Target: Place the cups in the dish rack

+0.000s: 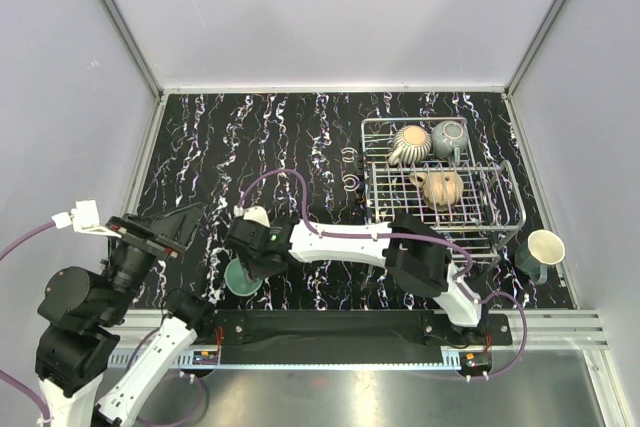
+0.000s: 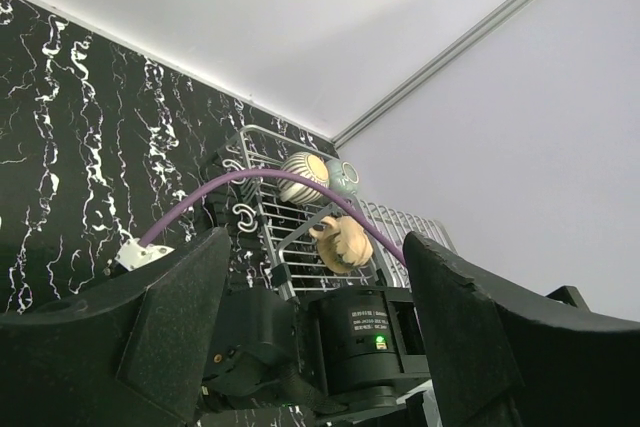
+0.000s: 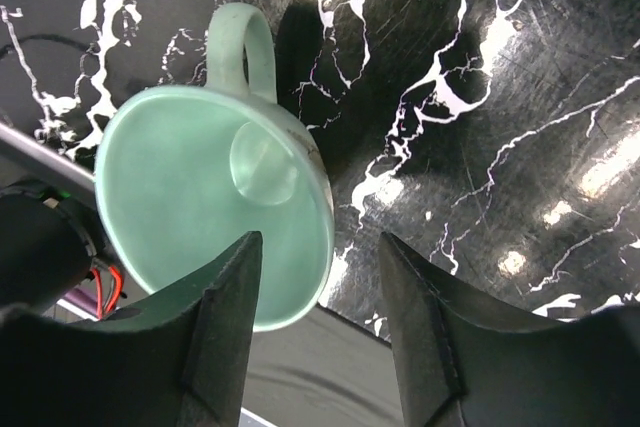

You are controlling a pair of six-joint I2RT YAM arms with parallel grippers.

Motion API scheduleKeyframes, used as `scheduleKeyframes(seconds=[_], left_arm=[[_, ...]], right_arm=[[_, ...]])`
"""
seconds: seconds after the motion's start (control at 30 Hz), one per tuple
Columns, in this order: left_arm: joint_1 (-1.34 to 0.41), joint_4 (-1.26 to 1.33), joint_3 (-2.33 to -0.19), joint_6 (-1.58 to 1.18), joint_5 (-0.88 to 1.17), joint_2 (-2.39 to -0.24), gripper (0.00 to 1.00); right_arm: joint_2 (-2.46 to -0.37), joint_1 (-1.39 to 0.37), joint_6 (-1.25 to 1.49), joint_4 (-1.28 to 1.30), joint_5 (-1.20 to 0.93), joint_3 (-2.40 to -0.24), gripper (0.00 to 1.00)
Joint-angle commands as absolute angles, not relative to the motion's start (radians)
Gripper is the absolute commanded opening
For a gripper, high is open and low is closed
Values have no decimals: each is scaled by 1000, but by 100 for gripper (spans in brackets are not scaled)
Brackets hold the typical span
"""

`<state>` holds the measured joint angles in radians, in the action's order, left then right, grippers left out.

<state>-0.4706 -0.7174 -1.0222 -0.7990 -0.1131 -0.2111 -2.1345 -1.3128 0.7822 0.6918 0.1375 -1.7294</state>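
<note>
Right gripper (image 3: 320, 242): my fingers are parted and straddle the wall of the teal-green cup (image 3: 200, 207). One finger is over its mouth and the other is outside the rim. Gaps show on both sides, so nothing is clamped. The cup stands mouth up on the black marbled table (image 1: 200, 157), near the front edge and well left of the dish rack (image 1: 500, 209). Its handle points away from my wrist.

Left gripper (image 2: 318, 245): fingers spread wide, holding nothing, raised above the table's left side.

In the rack: striped cup (image 1: 408, 144) and grey-green cup (image 1: 449, 137) side by side at the back, tan cup (image 1: 440, 187) in front of them. Dark teal cup (image 1: 540, 252) stands on the table just right of the rack.

Writing: small white print on my right arm's black housing (image 2: 365, 325), beside a green light (image 2: 380, 342); too small to read. No marks seen on the cups.
</note>
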Motion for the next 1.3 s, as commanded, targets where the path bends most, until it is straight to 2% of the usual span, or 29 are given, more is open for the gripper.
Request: scheduleKeyframes(seconds=[0.0,0.17,0.37,0.5,0.53,0.6,0.8,1.13,1.27], left_arm=[[-472,-693,-1020,-772,-124,-204,77],[-474,-698,-1023,-765,-124,-212,77],[-472,-768,-1051,-762,-167,-227,77],[-472,-798,-1051,-765,-170,-235,77],[-474,-807,-1049,-767,-172,-236,77],[-474,-818,-1049,-764,-178,-248,78],[-472,-862,-1052,-761,-190,-285,79],[-472,-816,-1039,-762,-158,-310,79],[-474,-813,-1058,-700,-130,-391,90]], right_arm=[[-2154,-1315,770,661,146,-1782,57],[-2178,-1316,753,650,138,-1796,50],[-2191,-1316,721,629,149,-1792,33],[-2191,-1316,703,624,155,-1787,16],[-2192,-1315,695,626,152,-1789,7],[-2191,-1315,672,640,152,-1798,0],[-2111,-1313,614,667,238,-1746,0],[-1814,-1312,462,614,342,-1568,0],[-1708,-1312,388,615,350,-1543,0]])
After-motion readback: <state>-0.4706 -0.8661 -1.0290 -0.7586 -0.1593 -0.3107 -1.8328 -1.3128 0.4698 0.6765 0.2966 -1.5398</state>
